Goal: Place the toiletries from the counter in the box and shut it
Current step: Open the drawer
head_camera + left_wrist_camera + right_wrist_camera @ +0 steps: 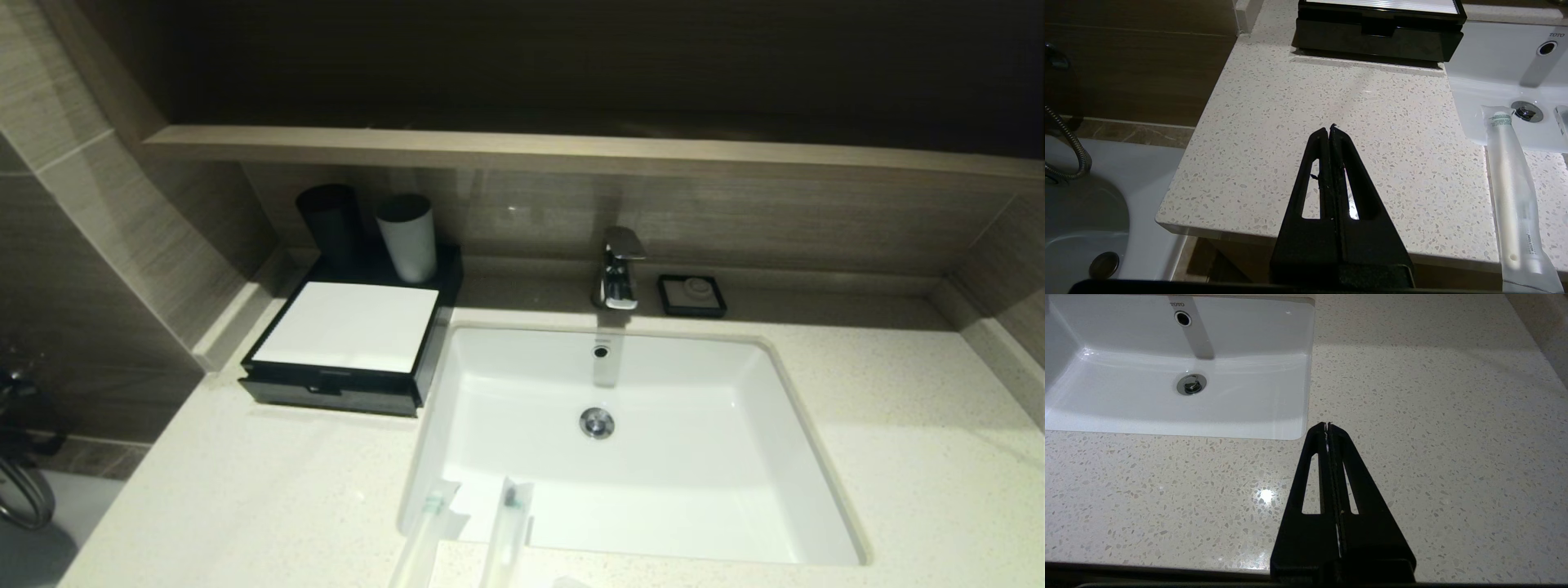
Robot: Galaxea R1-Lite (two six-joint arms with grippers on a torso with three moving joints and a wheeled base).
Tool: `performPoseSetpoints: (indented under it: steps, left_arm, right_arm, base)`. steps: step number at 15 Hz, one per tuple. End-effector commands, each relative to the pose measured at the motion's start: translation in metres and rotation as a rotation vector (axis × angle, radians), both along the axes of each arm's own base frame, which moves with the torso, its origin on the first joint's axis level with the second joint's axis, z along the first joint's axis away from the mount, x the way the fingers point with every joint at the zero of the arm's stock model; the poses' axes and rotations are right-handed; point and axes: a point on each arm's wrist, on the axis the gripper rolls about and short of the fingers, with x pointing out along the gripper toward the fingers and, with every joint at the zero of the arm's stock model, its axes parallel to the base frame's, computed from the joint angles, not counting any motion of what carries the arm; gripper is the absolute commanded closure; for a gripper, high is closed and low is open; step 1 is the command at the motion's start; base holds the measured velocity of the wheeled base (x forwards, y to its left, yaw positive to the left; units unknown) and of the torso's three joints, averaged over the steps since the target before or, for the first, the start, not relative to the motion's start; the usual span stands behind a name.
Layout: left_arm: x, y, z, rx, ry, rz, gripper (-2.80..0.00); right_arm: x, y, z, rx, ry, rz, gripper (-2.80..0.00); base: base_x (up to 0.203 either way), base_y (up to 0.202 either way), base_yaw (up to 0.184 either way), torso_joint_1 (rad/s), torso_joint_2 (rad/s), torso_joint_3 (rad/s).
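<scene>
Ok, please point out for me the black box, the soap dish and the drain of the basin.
box (pixel 347 325), head view, on its white top panel.
soap dish (pixel 692 295), head view, on the middle of the dish.
drain (pixel 597 422), head view, on the metal stopper.

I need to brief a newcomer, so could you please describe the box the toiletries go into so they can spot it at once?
Find the white basin set in the speckled counter. Against the wall on its left sits the box. It is low and black with a large white top panel and a notched drawer front, and is far larger than the small black soap dish beside the tap.
</scene>
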Motion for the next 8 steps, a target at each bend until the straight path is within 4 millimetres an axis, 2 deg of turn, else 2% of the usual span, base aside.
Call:
performPoseSetpoints:
  steps: [1,8]
  left_arm:
    - [0.0001,0.0,0.0001,0.0,0.001,0.001,0.0]
    - [0.0001,0.0,0.0001,0.0,0.001,0.001,0.0]
  right_arm:
    - [-0.0001,0.0,-0.0001,-0.001,-0.001,0.0,0.0]
    - [-0.0001,0.0,-0.0001,0.0,-0.001,0.0,0.0]
  base:
    - [0.0,0.0,0.0,0.0,0.0,0.0]
    - [0.0,0.0,0.0,0.0,0.0,0.0]
